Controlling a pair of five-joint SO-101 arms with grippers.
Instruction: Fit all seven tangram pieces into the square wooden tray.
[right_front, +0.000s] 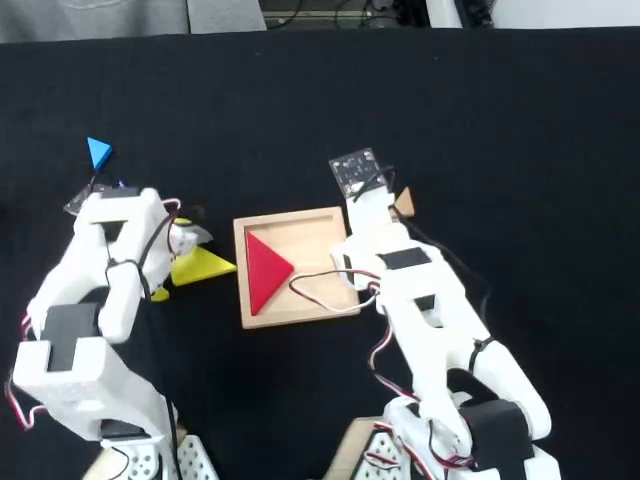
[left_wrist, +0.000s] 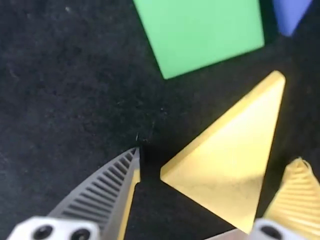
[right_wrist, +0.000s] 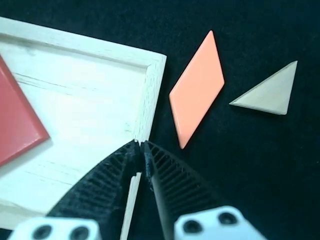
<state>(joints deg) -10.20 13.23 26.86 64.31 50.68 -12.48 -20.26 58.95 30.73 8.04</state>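
High view gives us one piece home — the large red triangle (right_front: 262, 270) in the square wooden tray (right_front: 312, 226) — the rest we see lie outside. Our left claw (left_wrist: 218, 157) gapes wide around the yellow wooden triangle (right_front: 203, 265); our right claw (right_wrist: 142, 146) sits pinched together at the tray's rim.

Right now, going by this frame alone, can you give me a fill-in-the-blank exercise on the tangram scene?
1. The tangram piece lying in the wooden tray is coloured ___.
2. The left gripper is ___ around the yellow triangle.
3. The right gripper is ___ on the tray's rim.
Missing words: red; open; shut.
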